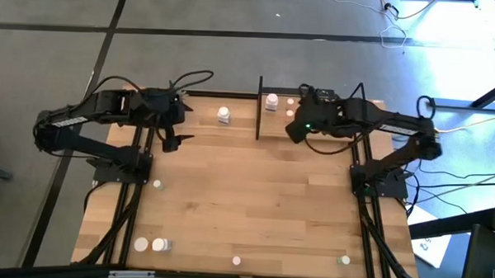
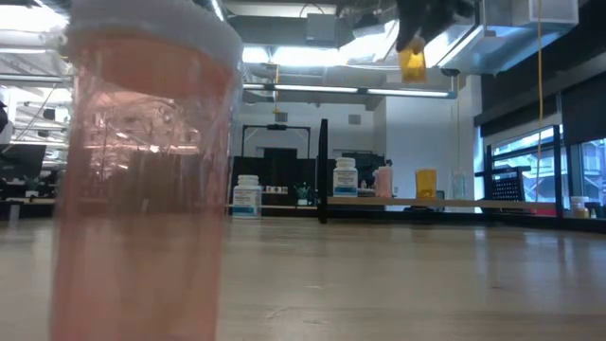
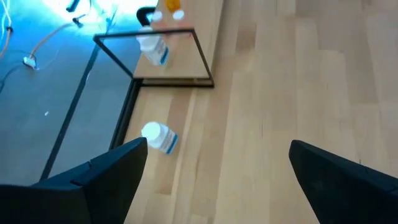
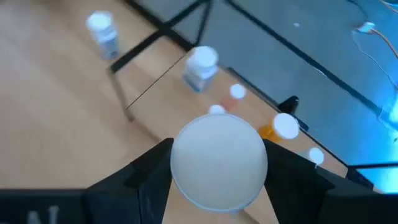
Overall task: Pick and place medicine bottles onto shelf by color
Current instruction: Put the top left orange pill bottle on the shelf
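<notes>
While I am carrying a capped bottle (image 4: pixel 219 160) toward the shelf (image 1: pixel 314 129), the high view is showing my right hand (image 1: pixel 296 129) hovering just over the shelf's near part, with a white bottle (image 1: pixel 271 100) already standing beyond it. My left hand (image 1: pixel 170 139) is waiting over the counter (image 1: pixel 253 205), a stray bottle (image 1: pixel 223 115) just past it. Several bottles (image 1: pixel 151 245) are lying well in front of both hands, so I judge most of the sorting is left.

Low down, the yellow bottle (image 2: pixel 412 62) is hanging from my hand above the shelf's board (image 2: pixel 445 202); a yellow one (image 2: pixel 426 183) is standing below.

Through my left wrist, my fingers (image 3: pixel 109 171) are standing wide apart, holding nothing.

Through my right wrist, my fingers (image 4: pixel 146 180) are clamped on the bottle, its round white cap facing me.
</notes>
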Tool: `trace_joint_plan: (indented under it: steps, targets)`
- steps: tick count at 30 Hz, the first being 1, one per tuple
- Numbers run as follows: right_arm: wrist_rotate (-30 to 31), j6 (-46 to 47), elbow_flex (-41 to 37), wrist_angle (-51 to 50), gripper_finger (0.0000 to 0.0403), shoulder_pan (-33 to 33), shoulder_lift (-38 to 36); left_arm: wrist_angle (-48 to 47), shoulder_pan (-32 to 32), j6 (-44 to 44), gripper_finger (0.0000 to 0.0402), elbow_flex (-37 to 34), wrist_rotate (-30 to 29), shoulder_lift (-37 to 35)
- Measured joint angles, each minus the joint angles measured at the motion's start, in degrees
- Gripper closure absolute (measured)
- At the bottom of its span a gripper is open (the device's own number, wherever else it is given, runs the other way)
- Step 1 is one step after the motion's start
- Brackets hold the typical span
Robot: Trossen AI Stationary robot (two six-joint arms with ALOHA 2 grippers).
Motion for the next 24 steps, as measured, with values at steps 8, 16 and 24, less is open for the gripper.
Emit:
trace_joint_plan:
  steps: [8, 16, 24]
  targets:
    - [0.8, 0.5, -22.5, 17.8, 0.0179, -5.8, -10.0, 7.0, 3.2, 1.2, 0.0014, 0.0, 3.0, 0.0]
    - [0.8, 0.0, -38.3, 31.5, 0.0179, -11.8, -13.2, 8.6, 7.0, -1.0, 0.0014, 0.0, 3.9, 0.0]
    - [0.9, 0.4, -47.0, 43.2, 0.0179, -16.8, -13.0, 13.6, 10.0, -0.6, 0.0014, 0.0, 12.8, 0.0]
